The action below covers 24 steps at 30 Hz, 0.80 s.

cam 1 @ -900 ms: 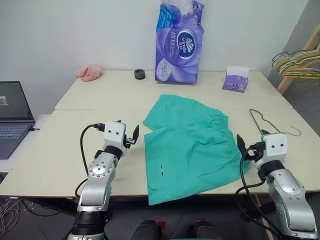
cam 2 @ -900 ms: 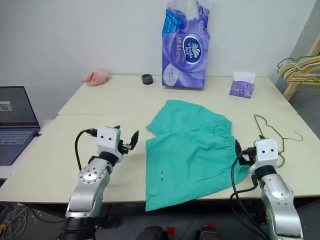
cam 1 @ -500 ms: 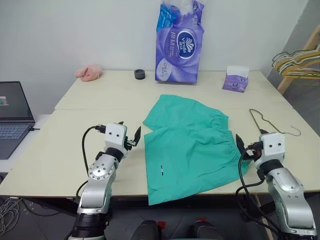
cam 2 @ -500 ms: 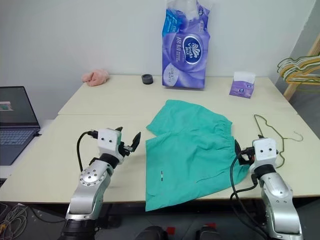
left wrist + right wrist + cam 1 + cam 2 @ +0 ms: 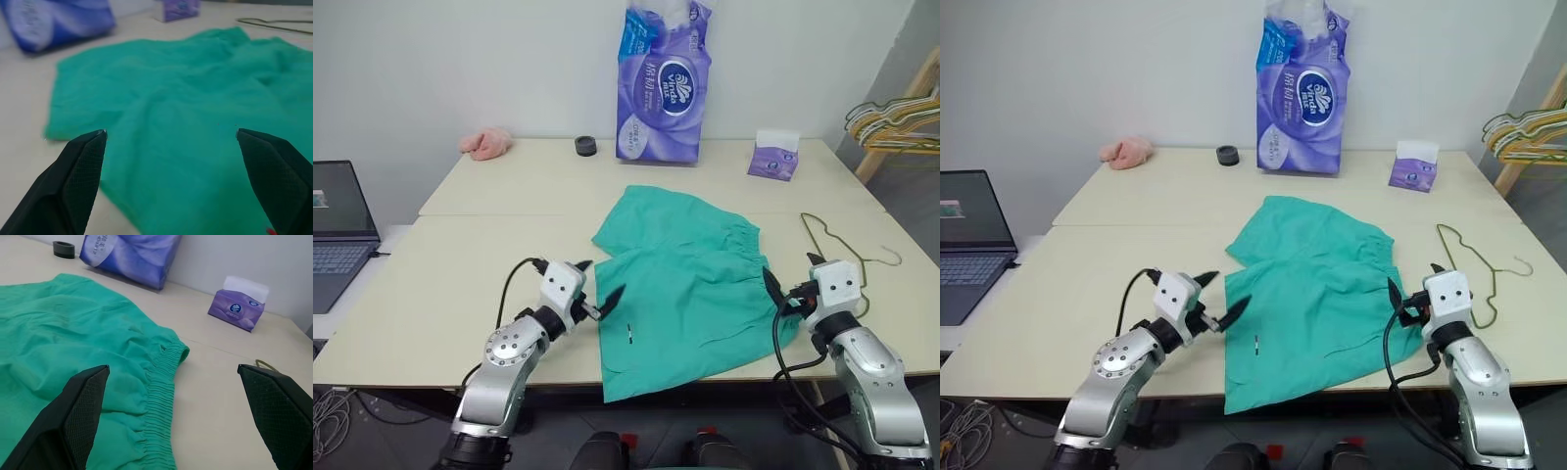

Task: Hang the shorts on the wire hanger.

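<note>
- Flat on the cream table [image 5: 460, 255], the teal-green shorts [image 5: 690, 284] lie spread, one leg hem hanging over the near edge, elastic waistband toward the robot's right.
- Beside that waistband, further right on the tabletop, rests the olive-green wire hanger [image 5: 837, 245], hook pointing away from the cloth and untouched.
- Left gripper [image 5: 600, 284] hovers at the shorts' left hem, fingers spread wide and holding nothing; the left wrist view shows cloth between the two black tips.
- Right gripper [image 5: 790, 281] sits at the waistband's near end, likewise wide open and empty, with gathered elastic showing between its fingers in the right wrist view.
- Judged from this, the step in hand is securing the garment: each claw should close on one cloth layer edge, low enough to pinch fabric rather than skate over it.
- Gripping the waistband firmly would likely make threading the hanger easier.
</note>
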Motion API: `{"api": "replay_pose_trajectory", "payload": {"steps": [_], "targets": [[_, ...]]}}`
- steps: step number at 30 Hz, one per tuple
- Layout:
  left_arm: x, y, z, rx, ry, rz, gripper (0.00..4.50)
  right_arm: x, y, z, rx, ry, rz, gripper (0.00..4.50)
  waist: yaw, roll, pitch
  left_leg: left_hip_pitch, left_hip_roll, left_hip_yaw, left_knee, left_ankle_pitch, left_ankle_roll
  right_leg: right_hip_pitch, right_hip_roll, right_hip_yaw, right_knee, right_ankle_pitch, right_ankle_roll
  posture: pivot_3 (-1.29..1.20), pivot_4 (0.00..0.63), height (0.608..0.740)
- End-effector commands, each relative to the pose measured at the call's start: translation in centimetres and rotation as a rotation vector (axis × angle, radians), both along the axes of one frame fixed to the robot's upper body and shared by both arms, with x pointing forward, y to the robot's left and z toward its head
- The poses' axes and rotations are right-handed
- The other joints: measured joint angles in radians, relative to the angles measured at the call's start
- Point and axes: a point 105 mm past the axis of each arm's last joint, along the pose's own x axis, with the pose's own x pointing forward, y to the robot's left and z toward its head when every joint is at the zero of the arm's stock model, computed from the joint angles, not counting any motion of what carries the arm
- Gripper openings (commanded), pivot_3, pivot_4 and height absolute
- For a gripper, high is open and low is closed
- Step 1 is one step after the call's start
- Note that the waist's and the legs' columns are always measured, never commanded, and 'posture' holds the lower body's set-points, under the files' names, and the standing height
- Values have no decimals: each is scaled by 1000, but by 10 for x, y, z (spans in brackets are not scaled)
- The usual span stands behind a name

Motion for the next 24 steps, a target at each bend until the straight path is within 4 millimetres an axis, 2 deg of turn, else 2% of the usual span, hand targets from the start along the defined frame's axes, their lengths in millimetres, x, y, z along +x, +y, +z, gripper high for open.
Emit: {"api": "replay_pose_trajectory", "payload": {"steps": [1,4,7,11,15,19,22,24], "targets": [[-31,-14,4,27,114,-263,4472,-18,35,8,0,47,279,4500,-7,0,0,0,1,0,0,0,0,0,0,0,0,-1,0,78,39,740],[-46,-14,0,109,175,-398,4472,-45,57,-2,-32,180,508,4500,-13,0,0,0,2,0,0,0,0,0,0,-1,0,-5,0,66,43,740],[-55,-15,-5,182,207,-489,4472,-66,64,-7,-47,291,635,4500,-17,0,1,0,3,0,0,0,0,0,0,-1,-1,-6,-1,59,45,740],[-56,-17,-19,276,197,-529,4472,-76,60,-13,-84,344,674,4500,-18,0,1,0,4,0,0,-1,0,0,1,-2,-1,-6,0,44,47,740],[-44,-19,-31,319,160,-479,4472,-76,52,-20,-89,339,651,4500,-19,-1,1,0,4,1,0,-1,0,0,1,-1,-1,-5,1,27,48,740],[-33,-21,-30,279,153,-417,4472,-80,43,-28,-94,351,640,4500,-19,-1,1,0,4,1,0,-1,0,0,1,-1,-1,-5,1,22,48,740],[-28,-23,-26,221,174,-381,3924,-85,37,-36,-101,365,636,4500,-20,-1,1,0,4,1,0,-1,0,0,1,-1,-1,-5,2,18,49,740],[-27,-23,-23,173,211,-366,3347,-88,34,-40,-107,374,634,4500,-20,-1,1,0,4,1,0,-1,0,0,1,-1,-1,-5,2,18,49,740]]}}
